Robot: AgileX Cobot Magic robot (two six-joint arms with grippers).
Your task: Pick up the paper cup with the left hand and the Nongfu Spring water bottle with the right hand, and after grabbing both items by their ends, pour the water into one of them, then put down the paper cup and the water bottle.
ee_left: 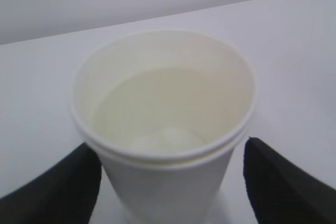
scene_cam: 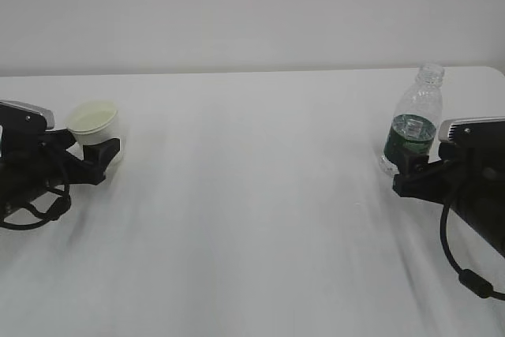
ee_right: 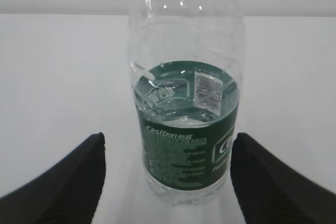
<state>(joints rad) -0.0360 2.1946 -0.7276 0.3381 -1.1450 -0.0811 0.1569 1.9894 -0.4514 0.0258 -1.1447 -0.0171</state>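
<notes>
The white paper cup (scene_cam: 95,120) stands upright on the table at the far left. My left gripper (scene_cam: 106,151) is open around its lower part. In the left wrist view the cup (ee_left: 163,182) sits between the two black fingers (ee_left: 52,192); the right one stands clear of the wall and the left one is close to it. The cup's inside is pale yellowish. The Cestbon water bottle (scene_cam: 416,116) stands upright at the far right, uncapped, with water up to the top of its green label (ee_right: 184,156). My right gripper (ee_right: 169,137) is open, with a finger on each side of the bottle's base.
The white table (scene_cam: 252,219) runs back to a pale wall. Its far edge lies just behind the bottle and cup. Black cables hang from both arms near the front corners.
</notes>
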